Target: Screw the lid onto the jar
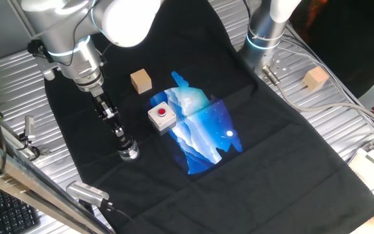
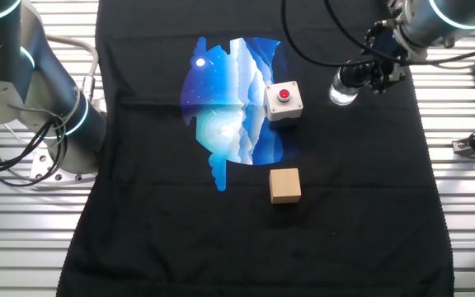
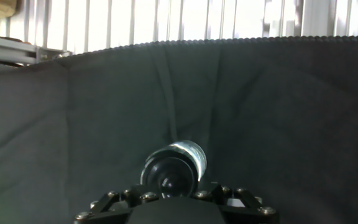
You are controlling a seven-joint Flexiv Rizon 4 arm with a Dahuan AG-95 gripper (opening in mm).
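We are holding our gripper [image 1: 113, 124] low over the black cloth [image 1: 252, 156], its jaws closing narrowly around the knob of the lid [image 3: 168, 176] on the jar [image 1: 129, 153]. The jar is hanging left of the button box [image 1: 162, 117] and below the wooden cube [image 1: 141, 81].

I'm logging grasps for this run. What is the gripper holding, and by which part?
The gripper holds the black lid by the knob on its top, seated on the clear jar.
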